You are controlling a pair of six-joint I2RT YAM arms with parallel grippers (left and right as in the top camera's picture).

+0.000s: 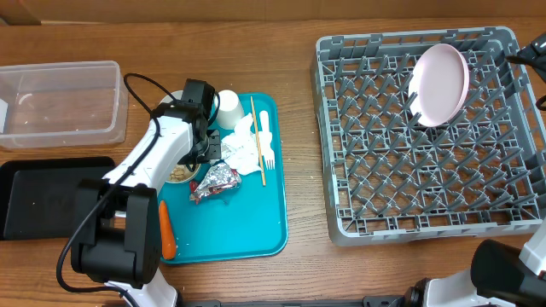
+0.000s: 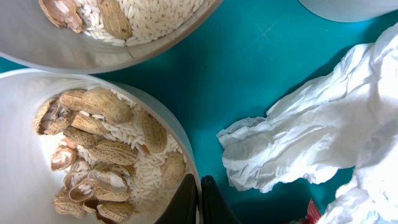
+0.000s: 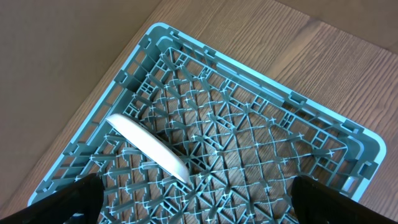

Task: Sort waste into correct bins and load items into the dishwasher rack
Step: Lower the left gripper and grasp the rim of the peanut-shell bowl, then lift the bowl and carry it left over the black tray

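My left gripper (image 2: 199, 200) is shut on the rim of a small white bowl (image 2: 18, 130) holding pale nuts (image 2: 102, 106) and white crumbs, one finger inside and one outside. A second bowl (image 2: 93, 57) with nuts sits just beyond it. On the teal tray (image 1: 247, 230) lie the crumpled napkin (image 1: 243, 145), foil wrapper (image 1: 213, 182), wooden stick (image 1: 257, 141), fork (image 1: 267, 141), cup (image 1: 228, 107) and carrot (image 1: 167, 230). The pink-white plate (image 1: 439, 83) stands on edge in the grey rack (image 1: 426, 213). My right gripper (image 3: 199, 199) hangs open above the rack.
The clear tub (image 1: 58, 102) stands at the far left with the black tray (image 1: 34, 200) in front of it. The left arm lies across the tray's left side and covers most of both bowls from above.
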